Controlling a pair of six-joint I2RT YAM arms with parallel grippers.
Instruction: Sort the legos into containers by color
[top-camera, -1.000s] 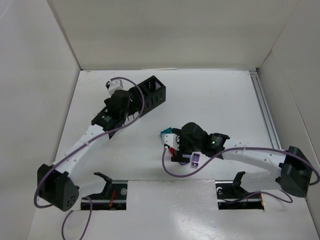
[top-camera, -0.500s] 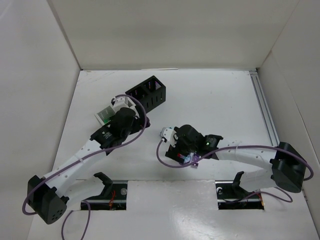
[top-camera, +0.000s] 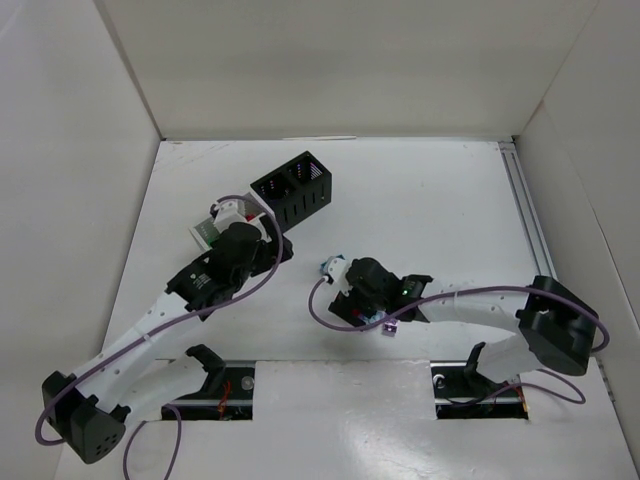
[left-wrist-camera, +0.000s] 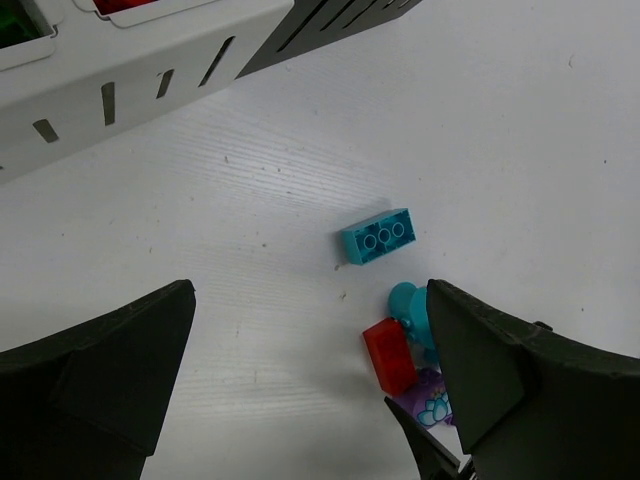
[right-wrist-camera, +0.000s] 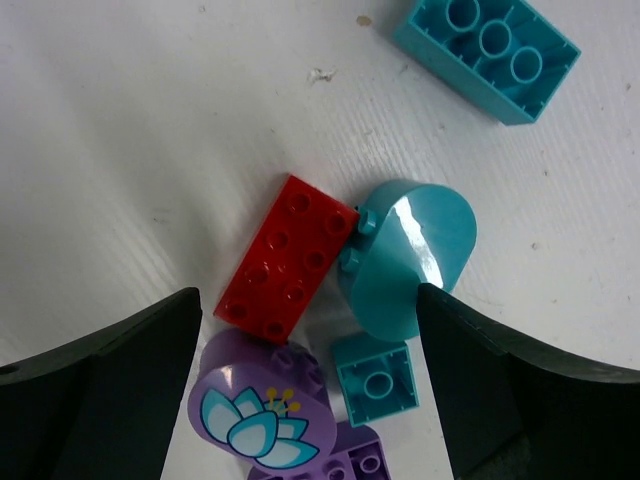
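My left gripper (left-wrist-camera: 310, 300) is open and empty above bare table, just right of the white container (left-wrist-camera: 130, 60), which holds a red and a green lego. The black container (top-camera: 293, 187) joins it behind. My right gripper (right-wrist-camera: 308, 300) is open low over a pile of legos. A red brick (right-wrist-camera: 287, 260) and a teal oval (right-wrist-camera: 410, 255) lie between its fingers, untouched. Nearer the wrist lie a small teal square (right-wrist-camera: 375, 378), a purple oval with a flower (right-wrist-camera: 262, 410) and a purple brick (right-wrist-camera: 345, 455). A teal brick (right-wrist-camera: 487, 50) lies apart, beyond the pile.
White walls enclose the table on three sides. A metal rail (top-camera: 530, 230) runs along the right edge. The two arms' cables loop beside their wrists. The pile sits in the near middle, between the two arms.
My left arm has drawn back toward the near side, beside the white container. My right gripper has come down lower over the pile.
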